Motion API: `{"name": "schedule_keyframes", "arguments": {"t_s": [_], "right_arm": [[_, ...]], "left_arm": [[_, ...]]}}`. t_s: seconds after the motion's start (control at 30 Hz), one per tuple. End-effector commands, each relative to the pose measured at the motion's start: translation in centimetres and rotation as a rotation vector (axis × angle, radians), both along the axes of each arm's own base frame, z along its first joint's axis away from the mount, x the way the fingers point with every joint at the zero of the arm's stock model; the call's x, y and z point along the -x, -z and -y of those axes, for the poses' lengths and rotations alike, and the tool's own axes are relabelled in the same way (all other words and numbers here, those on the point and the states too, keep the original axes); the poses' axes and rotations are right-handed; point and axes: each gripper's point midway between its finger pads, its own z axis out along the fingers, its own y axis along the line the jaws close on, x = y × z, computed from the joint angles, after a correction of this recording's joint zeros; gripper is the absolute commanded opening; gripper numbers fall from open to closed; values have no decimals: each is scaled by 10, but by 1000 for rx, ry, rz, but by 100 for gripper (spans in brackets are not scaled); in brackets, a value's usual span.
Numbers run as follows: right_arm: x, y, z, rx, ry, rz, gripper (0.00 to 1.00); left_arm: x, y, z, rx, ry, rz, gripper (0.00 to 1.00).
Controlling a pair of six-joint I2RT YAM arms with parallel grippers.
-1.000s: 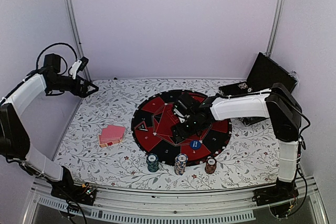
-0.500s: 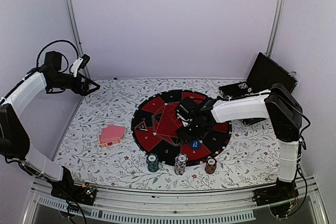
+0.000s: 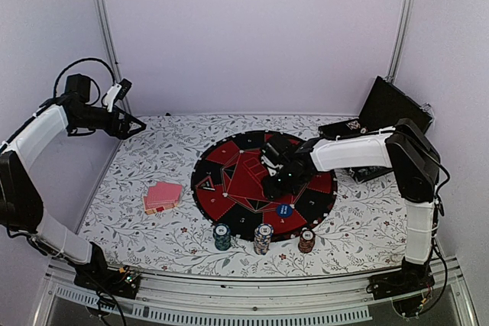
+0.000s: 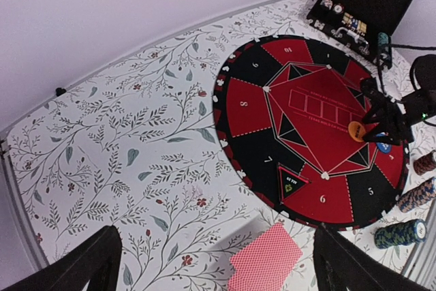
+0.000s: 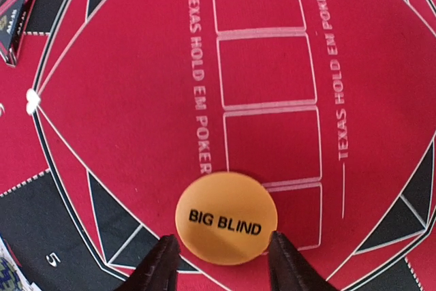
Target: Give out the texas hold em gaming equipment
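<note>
My right gripper (image 5: 221, 258) is shut on an orange disc (image 5: 226, 217) marked BIG BLIND, its fingertips on the disc's two edges, just above the mat's red centre. From above it sits over the mat's middle (image 3: 275, 181). A blue disc (image 3: 284, 209) lies on the mat in front of it. Three chip stacks stand along the mat's near edge: green (image 3: 221, 236), blue-and-white (image 3: 263, 238) and dark red (image 3: 306, 240). A pile of pink-red-backed cards (image 3: 162, 197) lies left of the mat. My left gripper (image 3: 134, 129) is open and empty, high over the far left corner.
The round red-and-black mat (image 3: 229, 181) fills the table's middle. The black hinged case (image 3: 390, 108) stands open at the back right, with chips in its tray. The left wrist view shows the cards (image 4: 266, 264) below and the mat (image 4: 245, 107) beyond.
My right gripper has moved a little to the right and back over the mat, away from the blue disc. My left arm rose slightly, then held still.
</note>
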Motion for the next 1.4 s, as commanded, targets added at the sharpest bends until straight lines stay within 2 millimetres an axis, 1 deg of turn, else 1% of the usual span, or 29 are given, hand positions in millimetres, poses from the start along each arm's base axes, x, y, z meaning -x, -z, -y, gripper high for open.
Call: {"name": "schedule_keyframes", "arguments": {"t_s": [0.0,0.03,0.07,0.1,0.13,0.2,0.23,0.27,0.33,0.37,0.43,0.53,0.67,0.73,0.83,1.0,1.13,1.23,1.37], "right_arm": [[-19,-3,-13,-44,-10,18,42],[-22,-2,-14,-44,-9,16,38],[-24,-2,-16,-47,-12,17,35],[-25,-1,-17,-47,-19,11,37],[-23,1,-18,-43,-26,2,47],[-20,2,-16,-41,-30,-9,73],[-18,3,-14,-40,-26,-10,77],[-17,-2,-12,-48,-23,-1,80],[-15,-6,-8,-57,-10,5,82],[-13,-12,-7,-73,-5,12,82],[-9,-17,-6,-90,2,11,82],[1,-18,-9,-98,-14,-2,82],[17,-7,-14,-66,-42,-20,78],[20,1,-13,-50,-37,-32,76],[17,9,-10,-28,-19,-36,75],[12,15,-11,-6,-9,-37,72],[5,21,-4,30,14,-32,71],[2,20,4,36,42,-27,69],[-3,15,8,38,59,-12,68]], "left_arm": [[-4,-4,3,-2,7,5,100],[-4,-4,2,-5,5,5,100],[-4,-3,1,-8,2,3,100],[-5,-3,1,-11,0,6,100],[-5,-3,1,-14,0,6,100],[-4,-3,0,-21,2,10,100],[-3,-3,0,-25,2,13,100],[-3,-3,0,-27,4,16,100],[-3,-4,1,-24,7,17,100],[-3,-4,1,-20,9,14,100],[-3,-4,2,-13,10,11,100],[-3,-5,2,-13,9,14,100],[-3,-7,1,-21,3,22,100],[-3,-7,0,-23,1,23,100],[-3,-8,0,-24,1,27,100],[-3,-9,0,-26,-2,30,100],[-3,-9,0,-26,0,31,100],[-3,-9,1,-25,3,31,100],[-5,-8,2,-17,5,25,100]]}}
